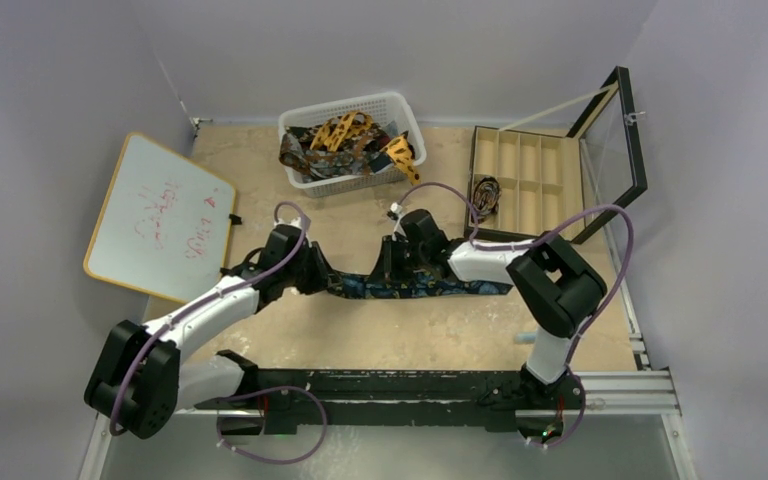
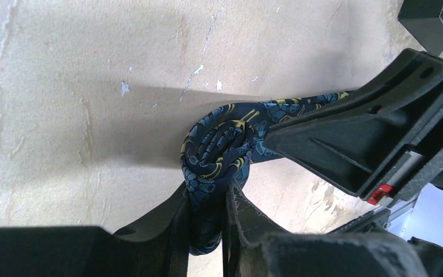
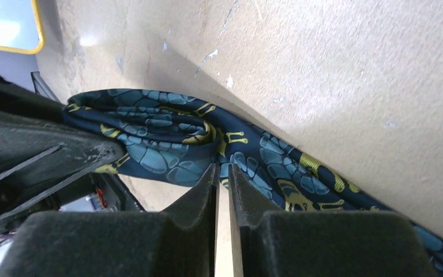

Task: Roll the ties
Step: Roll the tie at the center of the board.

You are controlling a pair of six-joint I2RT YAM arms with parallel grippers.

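Observation:
The navy tie (image 1: 430,287) with blue-gold print lies across the table's middle, its pointed end to the right. Its left end is wound into a small roll (image 2: 219,150). My left gripper (image 2: 209,214) is shut on that roll, and it also shows in the top view (image 1: 316,272). My right gripper (image 3: 222,171) stands on the tie just right of the roll, jaws almost closed and pinching the tie's edge (image 3: 248,164) at their tips; it also shows in the top view (image 1: 392,266). More ties, orange-yellow (image 1: 345,130) and dark brown, lie in the basket.
A white mesh basket (image 1: 397,103) stands at the back centre. A compartment box (image 1: 540,165) with an open glass lid stands at the back right, with one rolled tie (image 1: 485,192) in it. A whiteboard (image 1: 160,215) lies at the left.

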